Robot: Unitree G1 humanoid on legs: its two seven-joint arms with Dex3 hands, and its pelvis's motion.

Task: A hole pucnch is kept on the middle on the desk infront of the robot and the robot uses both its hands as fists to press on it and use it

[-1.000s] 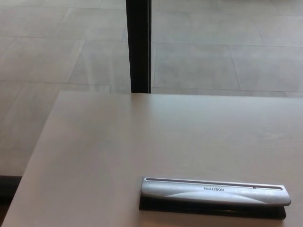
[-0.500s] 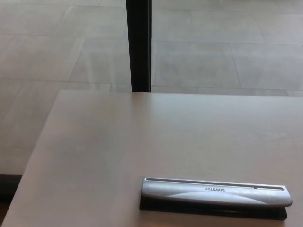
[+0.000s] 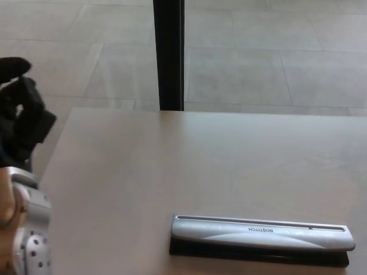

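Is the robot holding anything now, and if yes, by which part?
Nothing is held. The left hand is raised at the desk's left edge, far from the hole punch. The right hand is not in view.

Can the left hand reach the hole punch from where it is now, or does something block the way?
Probably yes. The left hand is raised at the desk's left edge, and only bare desk shows between it and the hole punch. Nothing blocks the way.
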